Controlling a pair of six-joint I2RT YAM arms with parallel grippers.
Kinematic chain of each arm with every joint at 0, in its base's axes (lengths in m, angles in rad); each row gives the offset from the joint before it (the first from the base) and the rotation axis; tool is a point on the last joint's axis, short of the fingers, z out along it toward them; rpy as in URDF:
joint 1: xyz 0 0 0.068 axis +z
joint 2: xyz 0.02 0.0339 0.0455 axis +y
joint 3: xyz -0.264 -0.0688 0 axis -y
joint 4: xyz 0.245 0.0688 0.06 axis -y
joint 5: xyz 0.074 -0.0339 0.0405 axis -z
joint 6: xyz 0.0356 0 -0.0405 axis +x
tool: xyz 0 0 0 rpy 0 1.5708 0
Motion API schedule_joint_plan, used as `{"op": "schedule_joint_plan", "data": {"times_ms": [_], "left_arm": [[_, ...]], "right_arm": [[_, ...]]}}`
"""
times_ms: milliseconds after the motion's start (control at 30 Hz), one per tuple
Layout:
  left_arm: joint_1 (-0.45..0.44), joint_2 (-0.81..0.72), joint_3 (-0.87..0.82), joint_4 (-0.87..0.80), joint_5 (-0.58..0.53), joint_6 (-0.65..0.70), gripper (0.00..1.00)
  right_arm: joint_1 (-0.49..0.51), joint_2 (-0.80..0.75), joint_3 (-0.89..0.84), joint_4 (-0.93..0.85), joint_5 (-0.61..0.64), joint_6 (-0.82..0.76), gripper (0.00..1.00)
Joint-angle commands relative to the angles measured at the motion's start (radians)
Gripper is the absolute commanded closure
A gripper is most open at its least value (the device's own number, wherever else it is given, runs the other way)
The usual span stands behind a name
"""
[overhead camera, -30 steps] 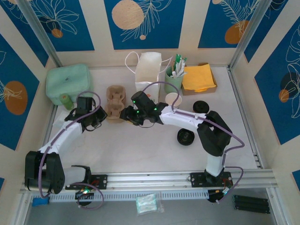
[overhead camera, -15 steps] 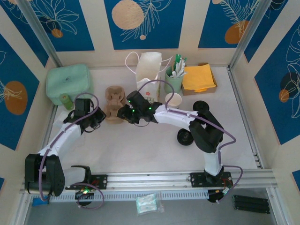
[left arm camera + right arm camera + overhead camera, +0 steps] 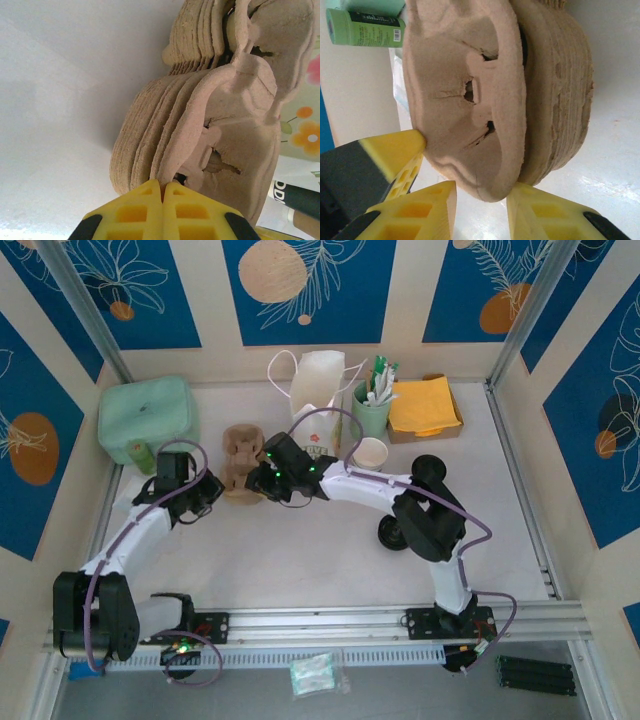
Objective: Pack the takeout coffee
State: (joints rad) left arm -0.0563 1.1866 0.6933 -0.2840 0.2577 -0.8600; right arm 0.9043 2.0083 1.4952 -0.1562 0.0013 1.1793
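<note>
The takeout coffee [image 3: 370,452], a lidless kraft cup with a white inside, stands on the table right of the arms' meeting point, untouched. A stack of brown pulp cup carriers [image 3: 240,452] sits between both grippers. My left gripper [image 3: 207,488] [image 3: 163,187] is shut on the rim of the top carrier [image 3: 220,125], which is peeled a little off the stack. My right gripper [image 3: 262,480] [image 3: 480,210] is open, its yellow fingers [image 3: 547,217] straddling the opposite edge of that top carrier [image 3: 470,100]. The left gripper's finger [image 3: 390,152] shows beside it.
A white paper bag [image 3: 318,390] stands behind the carriers. A green utensil cup [image 3: 371,408] and a box of yellow napkins [image 3: 425,405] are at back right. Two black lids [image 3: 430,468] [image 3: 397,533] lie right. A green box [image 3: 145,410] and green bottle [image 3: 140,453] sit left.
My right arm has reached further left toward the carrier stack. The left gripper has shifted only slightly.
</note>
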Motion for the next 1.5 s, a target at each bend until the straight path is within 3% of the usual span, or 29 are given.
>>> {"op": "schedule_joint_plan", "data": {"times_ms": [0,167,467,600,767,900,1233,1467], "left_arm": [[0.019,-0.025,-0.009,0.004,0.025,-0.006,0.96],[0.024,-0.033,-0.016,0.006,0.034,-0.01,0.96],[0.03,-0.047,-0.028,0.0,0.037,-0.01,0.95],[0.035,-0.052,-0.028,0.0,0.038,-0.009,0.84],[0.045,-0.052,-0.013,0.0,0.035,-0.006,0.59],[0.054,-0.053,0.018,-0.007,0.034,0.005,0.46],[0.077,-0.068,0.14,-0.074,0.022,0.077,0.32],[0.102,-0.068,0.197,-0.1,0.024,0.116,0.28]], "right_arm": [[0.009,0.03,0.03,-0.037,0.007,0.014,0.68],[0.01,0.044,0.043,-0.039,0.014,0.015,0.72],[0.011,0.069,0.073,-0.04,-0.003,0.006,0.91],[0.011,0.058,0.071,-0.039,-0.015,-0.006,1.0],[0.011,0.037,0.079,-0.034,-0.04,-0.039,1.0],[0.012,0.011,0.081,-0.039,-0.043,-0.064,1.0],[0.011,-0.03,0.087,-0.038,-0.066,-0.105,1.0],[0.011,-0.061,0.081,-0.035,-0.085,-0.128,1.0]]}}
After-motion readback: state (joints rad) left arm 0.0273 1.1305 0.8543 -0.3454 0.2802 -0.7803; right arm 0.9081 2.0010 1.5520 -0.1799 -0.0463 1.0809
